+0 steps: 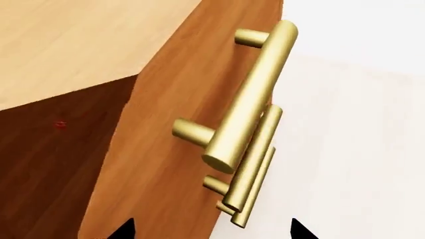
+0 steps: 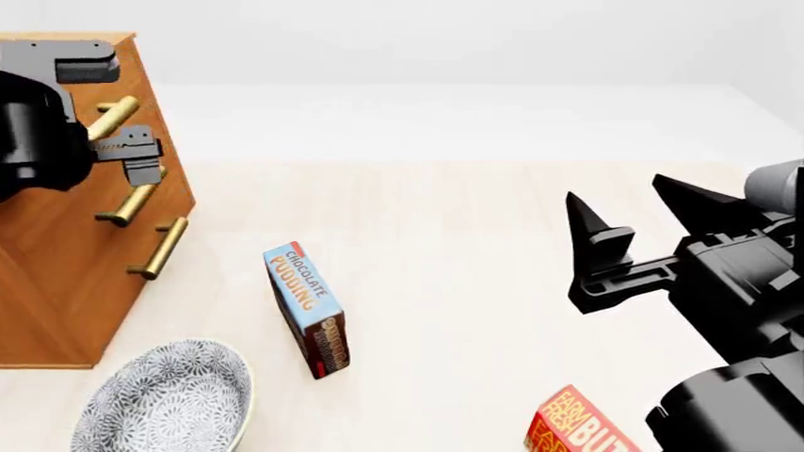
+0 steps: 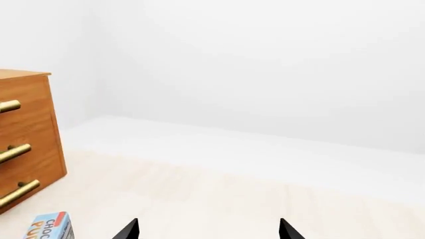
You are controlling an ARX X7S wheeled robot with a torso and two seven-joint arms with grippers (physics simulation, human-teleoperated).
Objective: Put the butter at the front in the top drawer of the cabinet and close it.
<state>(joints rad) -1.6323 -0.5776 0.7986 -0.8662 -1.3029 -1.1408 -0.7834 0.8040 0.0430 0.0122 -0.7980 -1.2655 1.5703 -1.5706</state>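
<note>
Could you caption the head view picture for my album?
Left gripper open at the cabinet's top handle; pudding box, bowl, butter wait.

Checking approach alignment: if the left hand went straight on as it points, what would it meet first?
Probably the top drawer's handle, which sits between the open left hand's fingertips in the wrist view; depth is unclear.
</note>
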